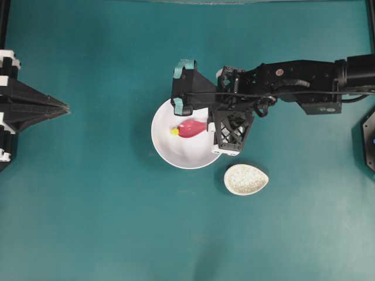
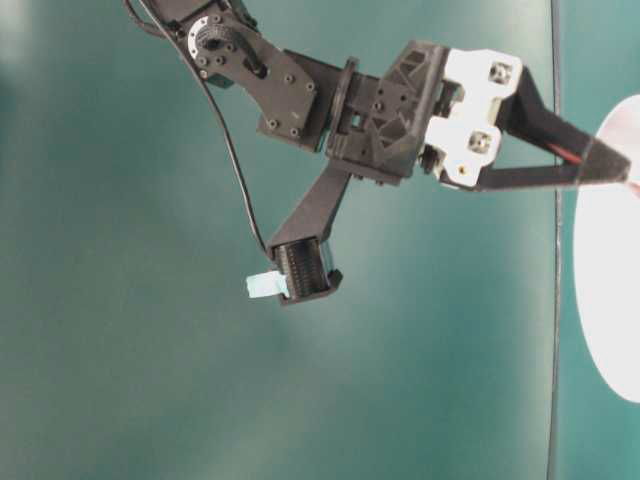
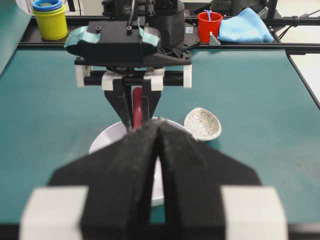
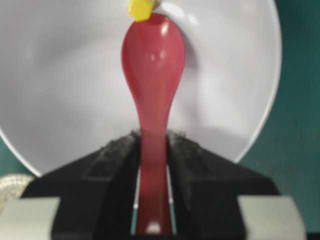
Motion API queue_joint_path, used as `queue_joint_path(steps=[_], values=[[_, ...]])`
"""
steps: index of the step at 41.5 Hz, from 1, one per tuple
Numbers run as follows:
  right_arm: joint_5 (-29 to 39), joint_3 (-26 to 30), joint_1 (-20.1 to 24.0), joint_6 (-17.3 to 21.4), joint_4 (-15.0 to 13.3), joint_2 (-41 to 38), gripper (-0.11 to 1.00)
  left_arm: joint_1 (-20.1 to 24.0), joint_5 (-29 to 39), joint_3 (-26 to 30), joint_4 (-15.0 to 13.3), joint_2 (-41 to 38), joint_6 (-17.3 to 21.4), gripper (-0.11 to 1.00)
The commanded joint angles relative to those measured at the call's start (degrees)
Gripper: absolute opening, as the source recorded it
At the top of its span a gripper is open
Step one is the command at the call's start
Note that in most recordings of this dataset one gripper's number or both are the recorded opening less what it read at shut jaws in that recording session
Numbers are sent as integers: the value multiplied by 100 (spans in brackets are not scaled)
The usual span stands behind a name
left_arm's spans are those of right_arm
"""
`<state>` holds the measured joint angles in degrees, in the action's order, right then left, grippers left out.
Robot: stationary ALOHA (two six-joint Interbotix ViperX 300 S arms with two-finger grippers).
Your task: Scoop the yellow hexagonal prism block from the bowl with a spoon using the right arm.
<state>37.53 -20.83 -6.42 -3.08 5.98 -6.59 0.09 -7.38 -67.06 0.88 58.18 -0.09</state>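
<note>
The white bowl (image 1: 170, 146) (image 4: 60, 90) sits mid-table. Inside it lies the tiny yellow hexagonal prism block (image 1: 174, 132) (image 4: 139, 10), touching the tip of the pink-red spoon (image 1: 191, 128) (image 4: 153, 65). My right gripper (image 4: 153, 137) (image 1: 212, 127) is shut on the spoon's handle and holds the scoop low over the bowl's inside, pointing left. At the table's far left edge my left gripper (image 1: 65, 108) (image 3: 159, 125) rests with its fingers together, holding nothing. In the left wrist view the spoon handle (image 3: 136, 106) and bowl rim (image 3: 107, 137) show beyond those fingertips.
A small speckled cream egg-shaped dish (image 1: 245, 178) (image 3: 202, 123) lies just right of the bowl. Stacked yellow and blue cups (image 3: 49, 17), a red cup (image 3: 209, 25) and a blue cloth (image 3: 242, 26) stand beyond the table's far edge. The right arm (image 1: 293, 85) stretches in from the right.
</note>
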Motion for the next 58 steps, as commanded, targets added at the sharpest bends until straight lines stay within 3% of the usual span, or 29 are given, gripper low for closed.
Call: queue_joint_path(steps=[1,12,23,43,52,58], values=[[-193,62,9,9,53,88,25,0,-62,167,9,-35,-9,0],[-721,88,18,18,132,88,25,0,-62,176,9,-26,-18,0],[-633,299,9,0,114,158,25,0,-53,176,9,-35,-18,0],[615,492,18,53,53,1037,25,0,-26,167,9,-35,0,0],[1670,492,9,308,53,1081,25,0,-26,167,9,-26,18,0],[1811,492,18,492,70,1063,25,0,-26,167,9,-35,35,0]])
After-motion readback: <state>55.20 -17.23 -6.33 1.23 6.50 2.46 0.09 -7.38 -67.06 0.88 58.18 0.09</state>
